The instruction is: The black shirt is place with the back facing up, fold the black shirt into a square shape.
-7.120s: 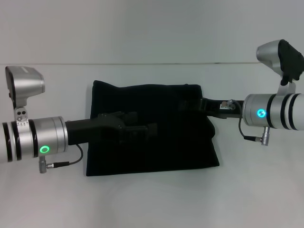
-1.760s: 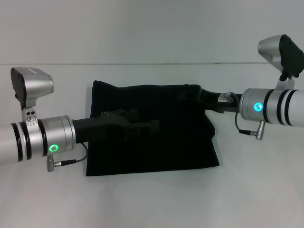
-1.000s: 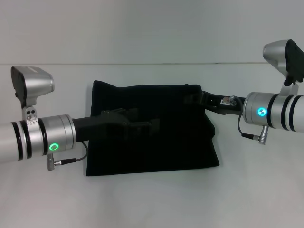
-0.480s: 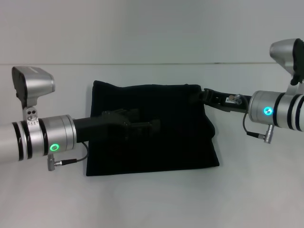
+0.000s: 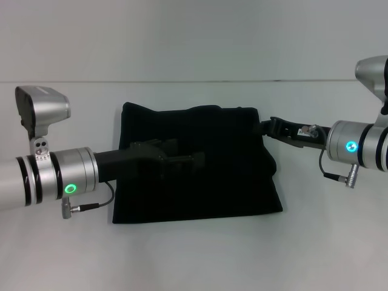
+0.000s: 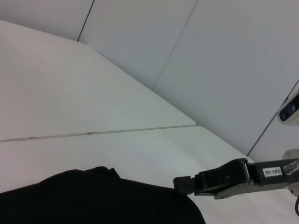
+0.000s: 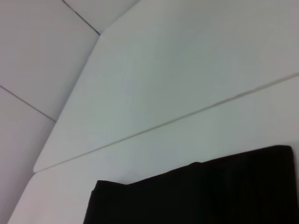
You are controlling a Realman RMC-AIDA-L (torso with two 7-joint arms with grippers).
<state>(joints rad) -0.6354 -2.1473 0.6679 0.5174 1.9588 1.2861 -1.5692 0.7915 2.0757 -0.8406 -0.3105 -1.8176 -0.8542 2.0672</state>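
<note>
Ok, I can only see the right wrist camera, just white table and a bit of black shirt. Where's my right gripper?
Observer: The right gripper is at the far right corner of the black shirt, low by its edge.
Operator: And the other one?
Observer: The left gripper reaches in from the left, over the shirt's middle.
Operator: Is the shirt folded up?
Observer: Yes, it lies on the table as a flat, roughly square bundle, with no lettering showing.
</note>
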